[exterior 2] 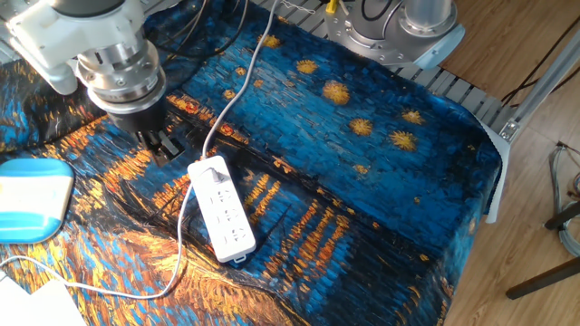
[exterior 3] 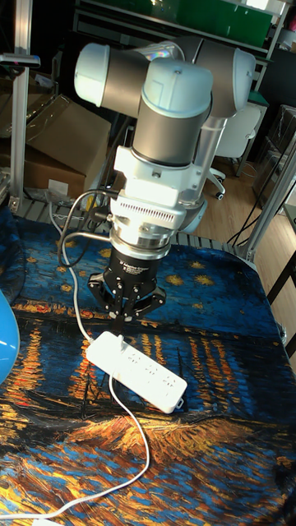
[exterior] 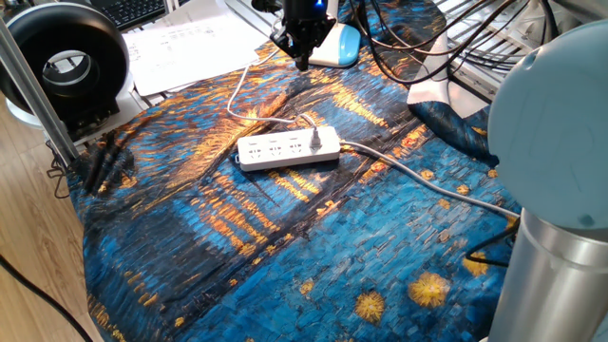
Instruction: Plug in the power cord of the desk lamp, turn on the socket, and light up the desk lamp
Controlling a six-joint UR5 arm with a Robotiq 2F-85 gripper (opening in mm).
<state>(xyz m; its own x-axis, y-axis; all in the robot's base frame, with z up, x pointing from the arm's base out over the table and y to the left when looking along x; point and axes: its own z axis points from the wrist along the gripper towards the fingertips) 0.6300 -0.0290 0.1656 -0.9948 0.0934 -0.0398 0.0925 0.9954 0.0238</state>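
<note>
The socket (exterior: pixel 288 149) (exterior 2: pixel 222 210) (exterior 3: pixel 136 370), a white strip, lies flat on the blue-and-orange cloth. The power cord (exterior: pixel 236 103) (exterior 2: pixel 178 254) (exterior 3: pixel 138 460) ends in a small plug (exterior 2: pixel 214 173) (exterior 3: pixel 121 340) that sits in the strip's end outlet, on the side of the thicker cable. The desk lamp's light-blue base (exterior: pixel 344 42) (exterior 2: pixel 32 201) stands at the cloth's edge; I see no stem. My gripper (exterior: pixel 302 55) (exterior 2: pixel 164 147) (exterior 3: pixel 123 317) hangs shut and empty above the cloth, between lamp and strip, just beyond the plug end.
The strip's thicker cable (exterior: pixel 418 176) (exterior 2: pixel 237 91) runs across the cloth towards the arm's base (exterior 2: pixel 399 32). A black ring-shaped device (exterior: pixel 62 62) and papers (exterior: pixel 185 43) lie beside the cloth. Black cables (exterior: pixel 408 43) hang in loops from the arm.
</note>
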